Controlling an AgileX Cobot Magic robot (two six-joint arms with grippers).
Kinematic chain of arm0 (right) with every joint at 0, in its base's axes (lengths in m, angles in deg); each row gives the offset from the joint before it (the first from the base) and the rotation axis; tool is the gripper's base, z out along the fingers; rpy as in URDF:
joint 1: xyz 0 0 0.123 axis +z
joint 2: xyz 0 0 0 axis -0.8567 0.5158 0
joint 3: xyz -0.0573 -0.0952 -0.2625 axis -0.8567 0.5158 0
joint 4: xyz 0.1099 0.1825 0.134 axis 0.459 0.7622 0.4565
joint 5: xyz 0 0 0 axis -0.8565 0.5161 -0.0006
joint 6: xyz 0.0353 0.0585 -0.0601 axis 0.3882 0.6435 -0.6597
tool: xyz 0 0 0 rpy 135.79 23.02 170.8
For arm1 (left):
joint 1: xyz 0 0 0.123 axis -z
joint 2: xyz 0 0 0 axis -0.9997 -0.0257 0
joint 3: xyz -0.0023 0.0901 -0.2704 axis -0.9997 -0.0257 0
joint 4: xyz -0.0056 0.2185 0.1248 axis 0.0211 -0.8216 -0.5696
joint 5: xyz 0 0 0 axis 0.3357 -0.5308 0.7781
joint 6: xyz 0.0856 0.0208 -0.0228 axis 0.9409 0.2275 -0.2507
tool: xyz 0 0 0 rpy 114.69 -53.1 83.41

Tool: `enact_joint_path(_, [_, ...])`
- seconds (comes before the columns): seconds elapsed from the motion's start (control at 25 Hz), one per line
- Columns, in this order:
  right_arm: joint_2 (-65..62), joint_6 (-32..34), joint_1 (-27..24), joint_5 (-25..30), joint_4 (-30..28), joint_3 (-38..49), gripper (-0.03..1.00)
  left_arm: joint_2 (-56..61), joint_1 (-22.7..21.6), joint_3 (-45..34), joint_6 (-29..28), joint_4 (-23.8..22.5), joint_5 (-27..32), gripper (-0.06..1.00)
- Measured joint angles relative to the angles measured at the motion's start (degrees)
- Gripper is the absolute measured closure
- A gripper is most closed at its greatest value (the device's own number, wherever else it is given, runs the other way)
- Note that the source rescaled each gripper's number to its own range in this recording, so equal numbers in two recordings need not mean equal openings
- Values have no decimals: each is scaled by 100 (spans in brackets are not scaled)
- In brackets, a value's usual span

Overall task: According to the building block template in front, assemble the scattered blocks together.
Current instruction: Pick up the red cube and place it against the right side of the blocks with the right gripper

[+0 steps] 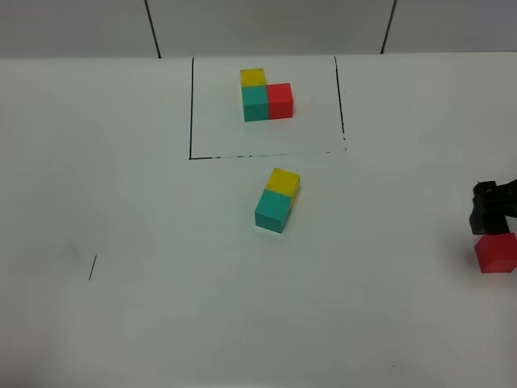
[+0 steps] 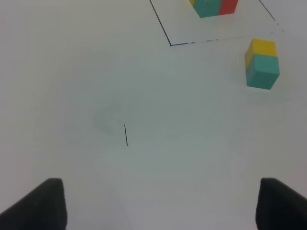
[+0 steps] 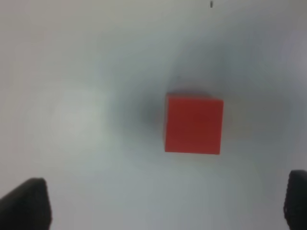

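Note:
The building block template is a black-lined outline (image 1: 191,113) holding a joined yellow, teal and red trio (image 1: 265,95); its corner also shows in the left wrist view (image 2: 213,5). In front of it, the yellow cube (image 1: 283,181) and the teal cube (image 1: 273,210) lie touching in a row, and both show in the left wrist view (image 2: 263,48) (image 2: 262,72). The red cube (image 1: 495,252) sits alone at the far right. My right gripper (image 1: 490,217) hovers over it, open, with the cube (image 3: 194,124) ahead of the fingers. My left gripper (image 2: 160,206) is open and empty.
A short black pen mark (image 1: 92,267) is on the white table at the left, also in the left wrist view (image 2: 125,135). The table's far edge meets a grey panelled wall (image 1: 266,24). The red cube lies close to the right border of the overhead view.

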Motion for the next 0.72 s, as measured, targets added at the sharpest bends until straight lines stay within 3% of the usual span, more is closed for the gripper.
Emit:
enact_joint_path(0.2, [154, -991, -734, -165, 679, 130, 0, 0, 0, 0, 0, 0, 0, 11])
enact_joint_path(0.72, [1192, -1367, -868, -1138, 775, 295, 2, 0, 0, 0, 0, 0, 0, 11])
